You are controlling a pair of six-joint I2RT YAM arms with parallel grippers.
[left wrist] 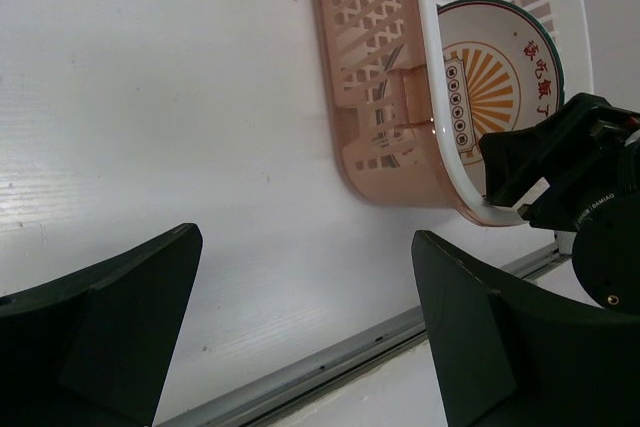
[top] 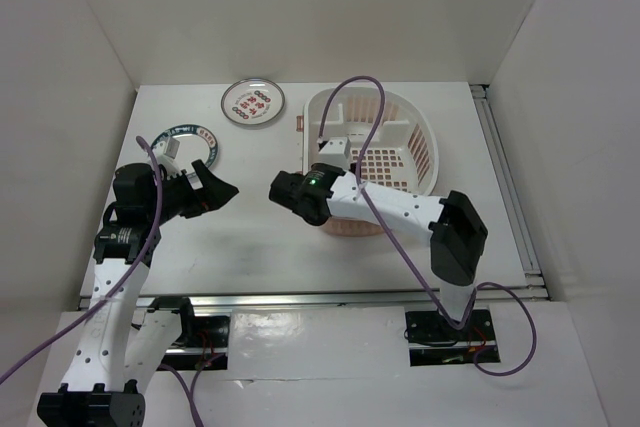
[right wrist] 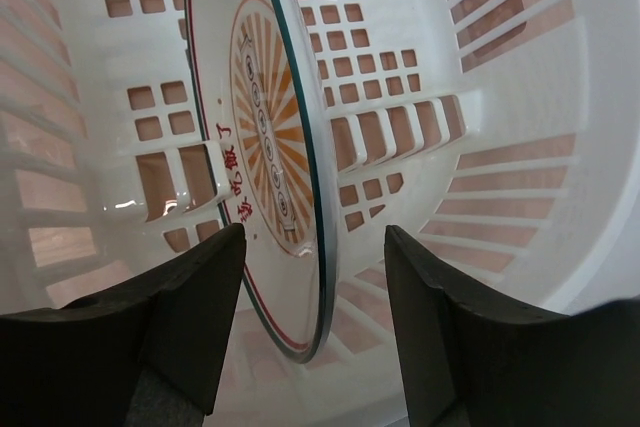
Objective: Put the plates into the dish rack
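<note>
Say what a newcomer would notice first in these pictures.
The orange sunburst plate stands on edge inside the pink-and-white dish rack, with the right gripper open on either side of its rim. On the table left of the rack lie two more plates, the red-lettered one at the far edge and the teal-rimmed one near the open left gripper.

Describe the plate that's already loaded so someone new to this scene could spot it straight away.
Find the oval pink-and-white dish rack on the right half of the table. Standing on edge inside it, at the near end by the right gripper, is a white plate with an orange sunburst centre. The red-character plate and the teal-banded plate lie flat outside the rack.
</note>
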